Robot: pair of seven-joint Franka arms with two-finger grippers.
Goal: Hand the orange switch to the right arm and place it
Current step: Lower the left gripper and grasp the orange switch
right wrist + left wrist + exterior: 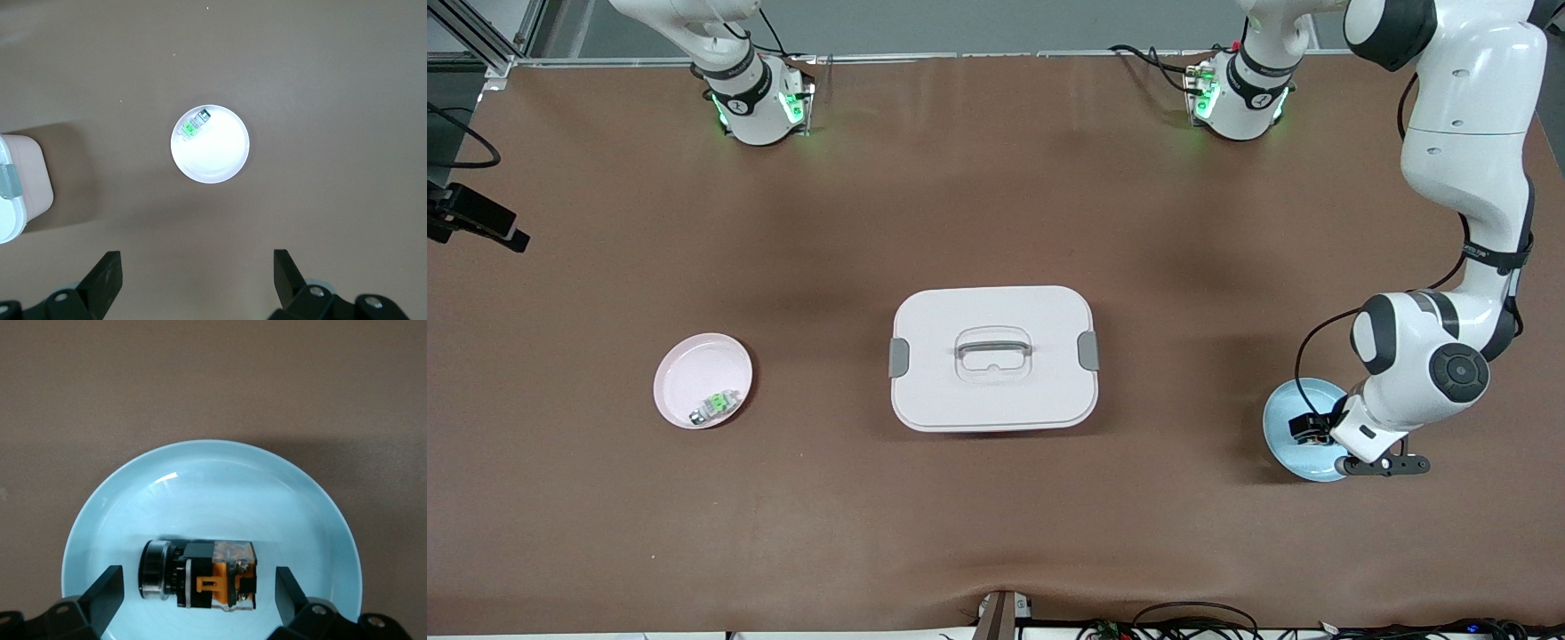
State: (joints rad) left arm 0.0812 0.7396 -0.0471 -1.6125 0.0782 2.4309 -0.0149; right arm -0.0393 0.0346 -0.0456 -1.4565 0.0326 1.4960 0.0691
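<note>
The orange switch (200, 581), a small black block with an orange face and a silver round end, lies on its side on the light blue plate (200, 487) toward the left arm's end of the table. My left gripper (198, 581) is open and low over that plate (1282, 436). Its fingers (107, 587) stand on either side of the switch without touching it. In the front view the switch (1307, 428) shows dark beside the left hand (1360, 431). My right gripper (197, 263) is open and empty, high over the brown table, at the left edge of the front view.
A pink plate (685, 369) holding a small green-and-silver component (716, 405) sits toward the right arm's end; it also shows in the right wrist view (217, 157). A white lidded box (993, 357) with a handle stands mid-table. A brown mat covers the table.
</note>
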